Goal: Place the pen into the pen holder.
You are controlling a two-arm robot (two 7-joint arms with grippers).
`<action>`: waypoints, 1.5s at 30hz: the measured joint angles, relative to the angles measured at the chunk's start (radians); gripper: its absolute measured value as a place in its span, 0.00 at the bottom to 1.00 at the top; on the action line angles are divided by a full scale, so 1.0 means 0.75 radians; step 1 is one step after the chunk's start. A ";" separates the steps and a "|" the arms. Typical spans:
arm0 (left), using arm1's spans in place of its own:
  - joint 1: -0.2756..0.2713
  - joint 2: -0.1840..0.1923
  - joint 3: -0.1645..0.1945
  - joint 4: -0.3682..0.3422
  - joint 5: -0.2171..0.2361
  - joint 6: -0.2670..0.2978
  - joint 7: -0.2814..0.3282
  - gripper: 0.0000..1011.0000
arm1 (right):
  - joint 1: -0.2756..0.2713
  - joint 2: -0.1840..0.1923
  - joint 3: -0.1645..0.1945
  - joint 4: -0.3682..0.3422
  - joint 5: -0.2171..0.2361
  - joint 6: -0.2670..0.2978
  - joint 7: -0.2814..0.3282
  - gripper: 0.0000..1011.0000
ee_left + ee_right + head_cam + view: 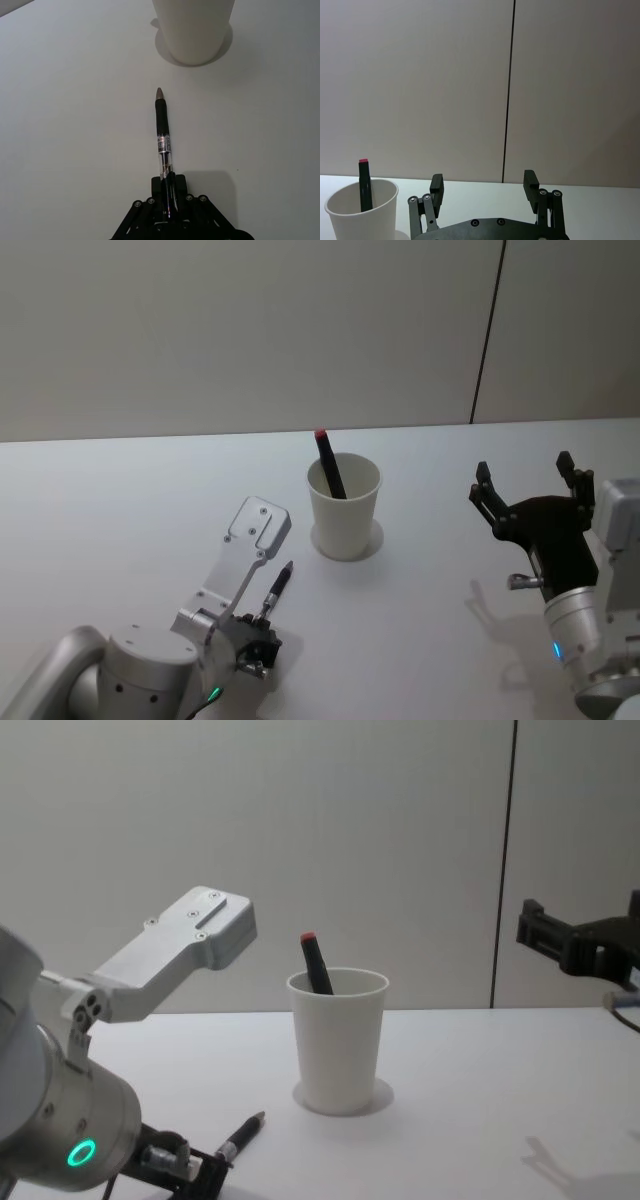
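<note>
Left gripper (167, 189), low over the white table (120, 510) at about 7 o'clock from the pen holder (345, 505), is clamped on the rear end of the pen (163, 135). Its jaws are closed around the clear barrel. The pen projects straight forward from the fingers, with its black grip section and metal tip pointing toward 1 o'clock at the base of the pen holder. The tip stops short of the cup, with bare table between them. Whether the pen touches the surface cannot be determined.

The pen holder, a plain white paper cup, stands upright near the table's centre. A second pen (328, 462), black with a red end, already stands inside it. It leans against the rim at 11 o'clock with its red end above the rim.

Right gripper (525, 475) is held above the table at 3 o'clock from the cup, well apart from it. Its jaws are spread wide and hold nothing.
</note>
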 joint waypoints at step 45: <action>0.131 0.089 -0.098 -0.129 0.053 -0.789 -0.021 0.17 | 0.000 0.000 0.000 0.000 0.000 0.000 0.000 0.99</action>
